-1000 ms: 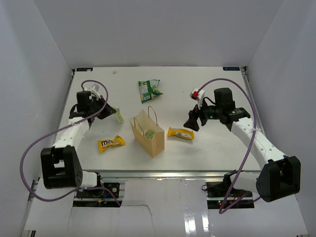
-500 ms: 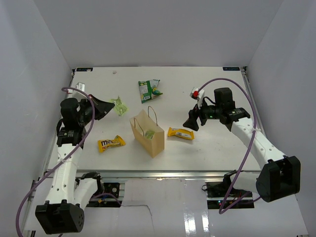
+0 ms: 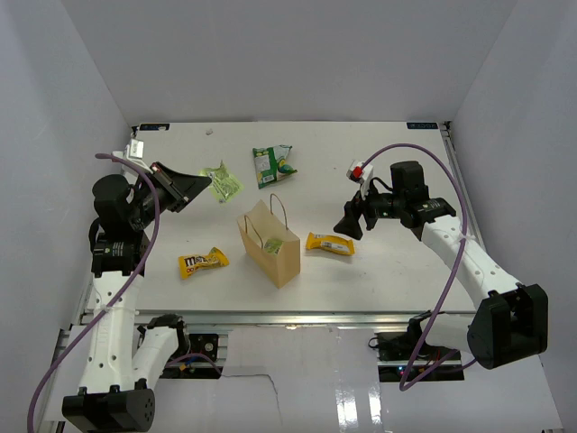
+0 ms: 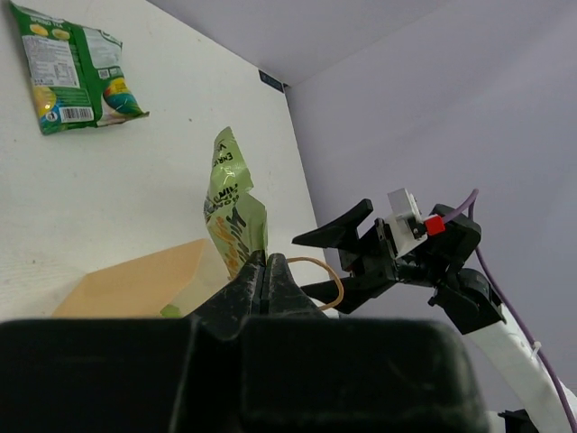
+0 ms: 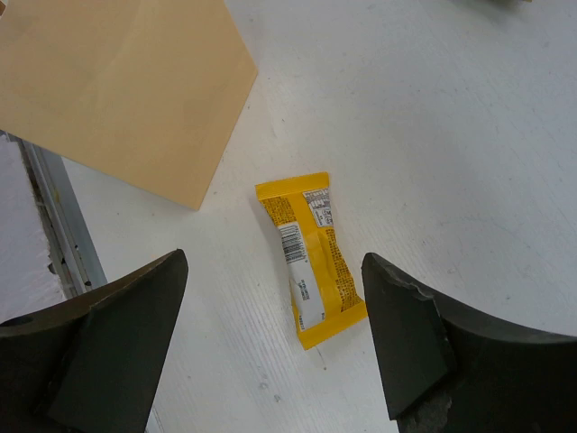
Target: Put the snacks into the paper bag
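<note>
The tan paper bag (image 3: 270, 242) stands upright in the middle, with a pale green packet (image 3: 270, 244) showing in its mouth. My left gripper (image 3: 204, 186) is shut on another pale green packet (image 3: 222, 182), held in the air up and left of the bag; it also shows in the left wrist view (image 4: 231, 203) above the bag (image 4: 135, 281). The green-and-white bag (image 3: 272, 165) lies behind. My right gripper (image 3: 348, 222) is open above a yellow wrapper (image 3: 330, 243), which lies between its fingers in the right wrist view (image 5: 312, 257). A yellow wrapper with brown lettering (image 3: 203, 262) lies left of the bag.
White walls close in the table on three sides. The table's front edge (image 3: 297, 313) runs just below the bag. Purple cables loop from both arms.
My left arm has risen and swung away from the table, lifting the pale green packet up and toward the back. The right arm has not moved.
</note>
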You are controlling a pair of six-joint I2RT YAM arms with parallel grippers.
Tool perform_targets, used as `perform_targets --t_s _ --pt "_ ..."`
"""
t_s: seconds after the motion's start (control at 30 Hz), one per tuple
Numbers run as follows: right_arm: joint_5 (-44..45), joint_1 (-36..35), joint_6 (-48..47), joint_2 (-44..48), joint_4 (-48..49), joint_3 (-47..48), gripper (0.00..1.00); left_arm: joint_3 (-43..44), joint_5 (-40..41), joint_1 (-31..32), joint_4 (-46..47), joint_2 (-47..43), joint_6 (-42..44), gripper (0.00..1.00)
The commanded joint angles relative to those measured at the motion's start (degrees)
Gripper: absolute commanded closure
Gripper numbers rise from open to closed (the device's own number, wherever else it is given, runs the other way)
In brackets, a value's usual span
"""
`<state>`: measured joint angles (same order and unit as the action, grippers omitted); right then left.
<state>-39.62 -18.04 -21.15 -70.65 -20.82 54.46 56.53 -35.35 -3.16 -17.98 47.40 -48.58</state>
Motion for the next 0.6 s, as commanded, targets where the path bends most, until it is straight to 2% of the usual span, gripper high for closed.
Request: perform_targets --t_s 0.0,0.37,0.4,0.57 --pt "-0.46 0.11 0.4 0.25 2.01 -0.58 0.16 0.07 -2.87 0.26 -1.45 -0.81 -2.05 1.0" --pt "-0.02 0.2 0.4 0.08 2.45 -0.93 0.16 3.85 -4.81 2.19 -6.54 4.19 -0.91 1.0" --pt "0.06 0.2 0.4 0.08 2.45 -0.93 0.16 3.76 -4.81 4.37 -6.98 4.46 -0.73 1.0" --pt "0.24 0.2 0.32 0.25 2.45 -1.11 0.16 3.84 -5.08 6.41 -8.65 6.74 0.49 1.0"
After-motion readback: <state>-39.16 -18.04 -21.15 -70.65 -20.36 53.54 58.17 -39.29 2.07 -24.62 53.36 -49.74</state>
